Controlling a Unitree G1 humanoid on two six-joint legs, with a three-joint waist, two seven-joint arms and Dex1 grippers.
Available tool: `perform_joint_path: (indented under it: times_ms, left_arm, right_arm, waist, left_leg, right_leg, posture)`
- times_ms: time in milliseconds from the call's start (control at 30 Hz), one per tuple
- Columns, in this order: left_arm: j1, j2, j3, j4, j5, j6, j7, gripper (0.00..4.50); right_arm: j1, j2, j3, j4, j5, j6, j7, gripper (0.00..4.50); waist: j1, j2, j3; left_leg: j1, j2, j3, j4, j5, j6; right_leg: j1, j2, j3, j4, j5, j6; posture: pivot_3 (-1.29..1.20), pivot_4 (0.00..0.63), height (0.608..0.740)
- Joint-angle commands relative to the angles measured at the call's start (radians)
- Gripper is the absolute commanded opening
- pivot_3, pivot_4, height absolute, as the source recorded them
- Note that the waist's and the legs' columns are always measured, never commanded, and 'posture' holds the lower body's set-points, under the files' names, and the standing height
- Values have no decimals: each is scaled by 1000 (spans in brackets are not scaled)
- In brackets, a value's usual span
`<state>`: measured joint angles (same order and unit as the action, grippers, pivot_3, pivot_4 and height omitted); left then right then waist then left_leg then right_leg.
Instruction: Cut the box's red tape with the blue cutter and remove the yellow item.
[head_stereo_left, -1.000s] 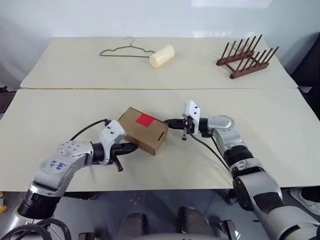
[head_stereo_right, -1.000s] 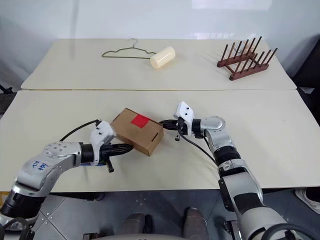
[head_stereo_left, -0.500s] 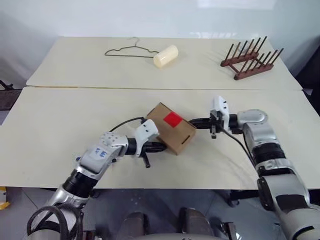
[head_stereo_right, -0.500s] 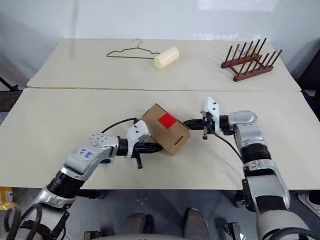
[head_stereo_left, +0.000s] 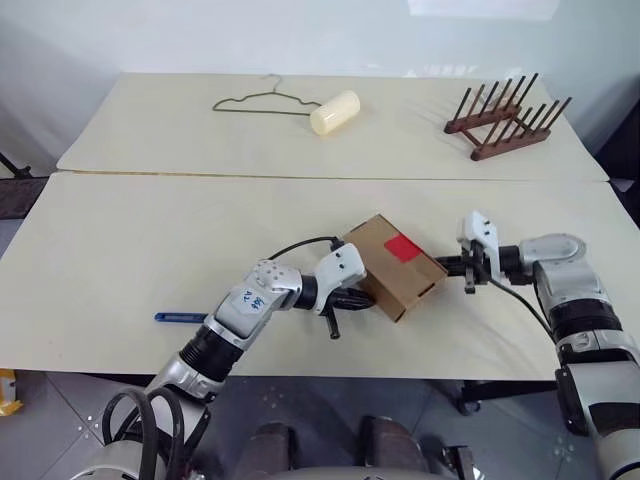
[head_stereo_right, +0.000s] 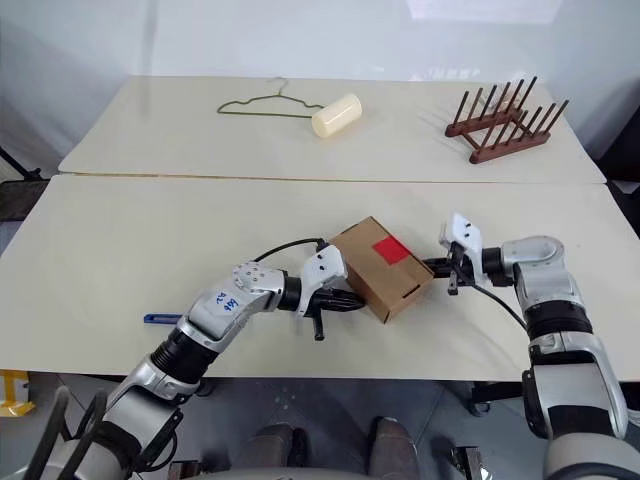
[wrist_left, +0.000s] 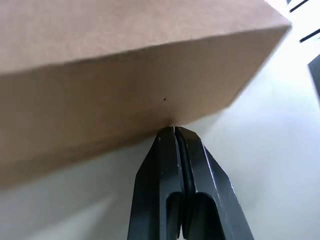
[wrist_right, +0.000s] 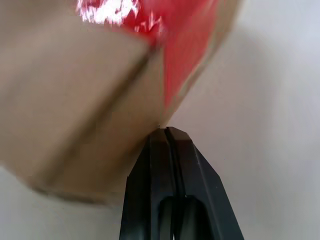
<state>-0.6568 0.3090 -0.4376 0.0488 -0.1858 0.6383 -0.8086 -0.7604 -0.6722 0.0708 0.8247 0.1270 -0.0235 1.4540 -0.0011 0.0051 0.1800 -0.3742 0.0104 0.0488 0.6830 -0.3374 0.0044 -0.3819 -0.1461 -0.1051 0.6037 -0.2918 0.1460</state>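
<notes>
Pressing on a closed box (head_stereo_left: 394, 265) from opposite ends, 2 pincers have fingers together, holding nothing: left gripper (wrist_left: 174, 131) and right gripper (wrist_right: 163, 131) each touch cardboard. Red tape (head_stereo_left: 402, 247) is uncut. Blue cutter (head_stereo_left: 181, 317) lies untouched, just left of the left arm. Cutting and emptying remain.

**Colours on the table**

The table (head_stereo_left: 120, 250) is pale cream, plain and unpatterned. The box (head_stereo_left: 385, 275) near its front edge is brown cardboard with a bright red tape (head_stereo_left: 402, 248) square on its lid. Both the left gripper (head_stereo_left: 360, 298) and the right gripper (head_stereo_left: 445, 262) have black fingers on white and silver-grey wrists. A blue cutter (head_stereo_left: 180, 317) lies by the front edge. Toward the back edge lie a pale cream cylinder (head_stereo_left: 334, 112), a thin dull olive wire hanger (head_stereo_left: 262, 100), and a dark reddish-brown wooden rack (head_stereo_left: 505, 118).
</notes>
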Motion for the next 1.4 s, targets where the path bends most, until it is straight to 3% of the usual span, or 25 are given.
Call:
perform_joint_path:
  times_ms: [33, 200, 333, 433, 600, 667, 733, 833, 967, 1200, 1300, 1400]
  left_arm:
    - [-4, 3, 18, -40, 7, -27, -13, 35]
    - [7, 75, 63, -145, -19, 8, -42, 35]
    - [29, 200, 87, -270, -52, 60, -121, 35]
    - [72, 326, 212, -349, -74, 18, -147, 0]
    - [232, 491, 642, -325, -203, -85, -211, 1188]
    - [368, 572, 790, -306, -232, -142, -309, 1837]
    - [587, 649, 1013, -234, -208, -209, -432, 2427]
    - [823, 726, 1237, -47, -138, -417, -561, 3321]
    - [1000, 825, 1416, 287, -83, -600, -658, 4464]
    - [1072, 893, 1432, 560, -71, -801, -698, 4464]
    - [992, 884, 1363, 541, -104, -827, -676, 4464]
    - [924, 858, 1277, 413, -179, -732, -705, 4464]
  right_arm:
    - [-7, -14, -8, 12, -5, -27, 10, 0]
    - [-48, -28, -47, 116, -12, -115, -71, 0]
    - [-80, -54, -59, 178, -12, -163, -52, 0]
    - [-114, -56, -124, 139, 86, -48, 35, 599]
    - [-132, -14, -206, -76, 256, 137, 89, 2238]
    - [-119, -4, -222, -198, 331, 270, 79, 2945]
    - [-60, 3, -203, -402, 396, 344, 94, 3565]
    - [43, 40, -197, -621, 493, 343, 136, 4500]
    - [148, 78, -137, -808, 532, 324, 127, 4500]
    - [292, 84, -100, -1020, 574, 313, 84, 4500]
    - [330, 86, -128, -1044, 566, 239, 88, 4500]
    - [380, 68, -166, -1034, 566, 178, 100, 4500]
  waist:
    - [1, 0, 0]
    - [-1, 0, 0]
    - [-2, 0, 0]
    - [-5, 2, 2]
    - [-21, 4, 4]
    - [-28, 5, 5]
    - [-30, 6, 5]
    - [-25, 3, 6]
    - [-1, 1, 7]
    - [6, -3, 5]
    - [3, -4, 5]
    - [0, -6, 5]
  left_leg:
    - [0, 0, 0, 0, 0, 0]
    - [0, 0, -1, 0, 0, 0]
    - [0, 0, -1, 0, 0, 0]
    - [0, 1, -1, -1, 0, 0]
    - [0, 2, -4, -1, 0, 0]
    - [0, 2, -9, -3, 0, -1]
    - [0, 2, -9, -4, -1, -1]
    - [-2, 3, -5, -8, -2, -2]
    - [-5, 2, 3, -3, -3, 0]
    - [-5, 3, 6, -2, -7, 2]
    - [-4, 3, 9, -2, -9, 3]
    - [-2, 4, 13, -1, -10, 3]
  right_leg:
    - [1, 0, 0, 0, 0, 0]
    - [1, 0, 0, 0, 0, 0]
    - [1, 0, 0, -1, 0, 0]
    - [1, 0, 0, -3, 0, 0]
    - [1, 1, -1, -2, 0, 0]
    - [-1, 1, -1, -2, 0, 0]
    - [-2, 0, -1, -2, 0, 0]
    - [-8, 0, -4, -1, -1, -1]
    - [-9, -1, -6, 0, -1, -1]
    - [-12, -3, -7, 4, 0, -1]
    - [-12, -4, -11, 5, -1, -2]
    - [-12, -4, -10, 5, -1, -2]
  posture:
    - [0, 150, 740]
    - [0, 150, 740]
    - [0, 150, 740]
    - [0, 150, 740]
    - [0, 150, 740]
    - [0, 150, 740]
    - [0, 150, 740]
    - [0, 150, 740]
    - [0, 150, 740]
    - [0, 150, 740]
    - [0, 150, 740]
    - [0, 150, 740]
